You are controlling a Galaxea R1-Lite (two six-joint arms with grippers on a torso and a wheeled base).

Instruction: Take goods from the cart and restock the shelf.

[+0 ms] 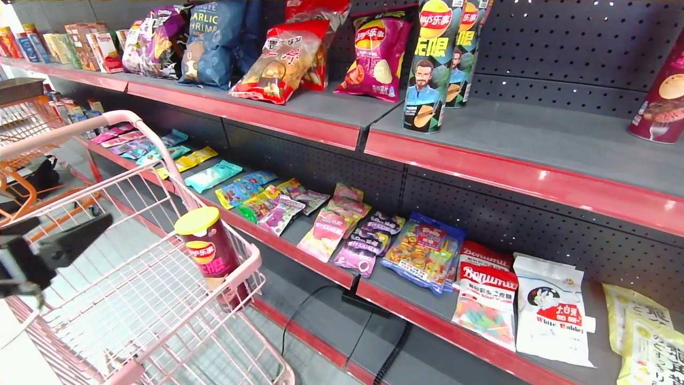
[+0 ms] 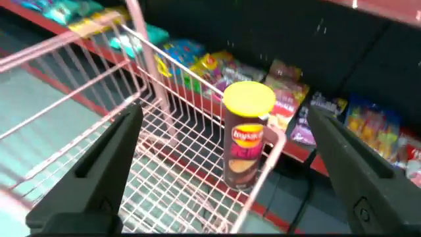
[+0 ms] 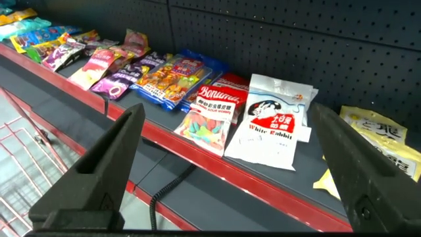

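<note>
Holds nothing in the left gripper (image 2: 223, 115), its fingers (image 2: 99, 171) spread wide above the pink cart (image 1: 252, 263) and framing the chips can (image 2: 245, 138), upright in the cart's corner nearest the shelf, so seemingly lined up for a grasp. Leaves little side room there, with the cart's wire and rim close on two sides. Has the right gripper (image 3: 227, 110) equally wide and empty before the lower shelf (image 3: 197, 153) of candy bags (image 3: 207, 118); farther up, offers bare room on the upper shelf (image 1: 534, 133) beside the standing cans (image 1: 430, 69).
</note>
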